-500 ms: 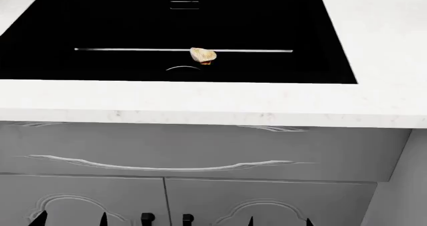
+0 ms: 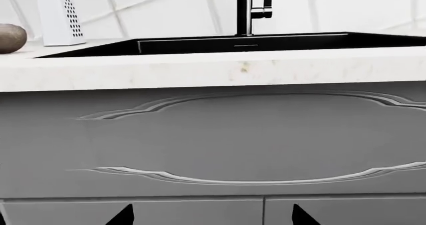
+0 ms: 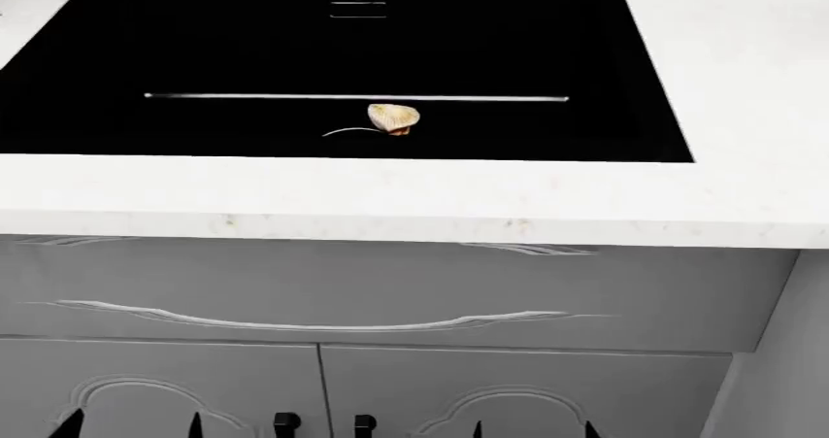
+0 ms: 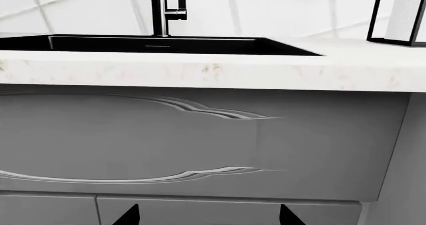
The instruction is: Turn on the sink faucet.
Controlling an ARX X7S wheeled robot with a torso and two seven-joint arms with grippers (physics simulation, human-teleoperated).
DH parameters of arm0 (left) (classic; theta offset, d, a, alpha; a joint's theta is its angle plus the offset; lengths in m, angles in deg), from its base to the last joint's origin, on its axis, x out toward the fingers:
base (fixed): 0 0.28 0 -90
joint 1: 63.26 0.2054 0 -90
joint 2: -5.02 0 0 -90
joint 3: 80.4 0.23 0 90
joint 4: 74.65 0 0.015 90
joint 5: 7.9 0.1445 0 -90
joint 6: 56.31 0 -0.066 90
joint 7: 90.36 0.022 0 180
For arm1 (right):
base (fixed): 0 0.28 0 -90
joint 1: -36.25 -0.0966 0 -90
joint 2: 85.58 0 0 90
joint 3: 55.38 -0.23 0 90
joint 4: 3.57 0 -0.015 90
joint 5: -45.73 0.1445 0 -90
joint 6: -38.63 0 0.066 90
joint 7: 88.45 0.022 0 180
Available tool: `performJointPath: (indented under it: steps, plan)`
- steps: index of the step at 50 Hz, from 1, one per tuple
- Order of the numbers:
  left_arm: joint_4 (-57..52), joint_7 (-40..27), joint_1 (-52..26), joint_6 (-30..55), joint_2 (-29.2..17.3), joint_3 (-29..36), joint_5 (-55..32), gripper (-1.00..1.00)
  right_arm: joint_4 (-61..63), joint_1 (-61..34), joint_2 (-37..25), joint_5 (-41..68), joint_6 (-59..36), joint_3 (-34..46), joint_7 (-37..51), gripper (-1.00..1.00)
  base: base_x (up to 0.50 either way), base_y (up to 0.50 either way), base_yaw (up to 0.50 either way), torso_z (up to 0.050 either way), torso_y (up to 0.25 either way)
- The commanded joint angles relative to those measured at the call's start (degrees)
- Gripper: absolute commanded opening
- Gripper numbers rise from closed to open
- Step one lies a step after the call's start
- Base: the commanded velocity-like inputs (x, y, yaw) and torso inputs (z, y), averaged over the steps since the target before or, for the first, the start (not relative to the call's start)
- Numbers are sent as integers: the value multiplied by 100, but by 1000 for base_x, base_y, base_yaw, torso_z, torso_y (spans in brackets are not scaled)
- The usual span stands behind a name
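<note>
Hanging low before the cabinet, both grippers gape, faucet far

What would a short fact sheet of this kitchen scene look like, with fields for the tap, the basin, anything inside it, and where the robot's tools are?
tap: sink faucet, black upright post with side lever, behind the basin
basin: sink, glossy black, set in a white countertop
inside basin: small pale object near the drain
left tool: low, facing the grey cabinet front, tips apart, holding nothing
right tool: same, low before the cabinet, tips apart
contact with tap: none
</note>
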Motion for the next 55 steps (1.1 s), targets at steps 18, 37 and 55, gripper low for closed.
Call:
performJointPath:
  steps: [18, 37, 55]
  plan:
    - [-71, -189, 103, -363, -243, 244, -249, 100, -10, -17, -216, 335, 30, 248, 183, 100, 0, 0, 0, 49, 0]
    - [-64, -275, 58, -357, -342, 405, -392, 100, -55, -56, -331, 422, 53, 395, 336, 100, 0, 0, 0, 50, 0]
    - [-391, -370, 89, -114, -459, 446, -617, 100, 202, -186, -449, 678, -273, 451, 378, 100, 0, 0, 0, 11, 0]
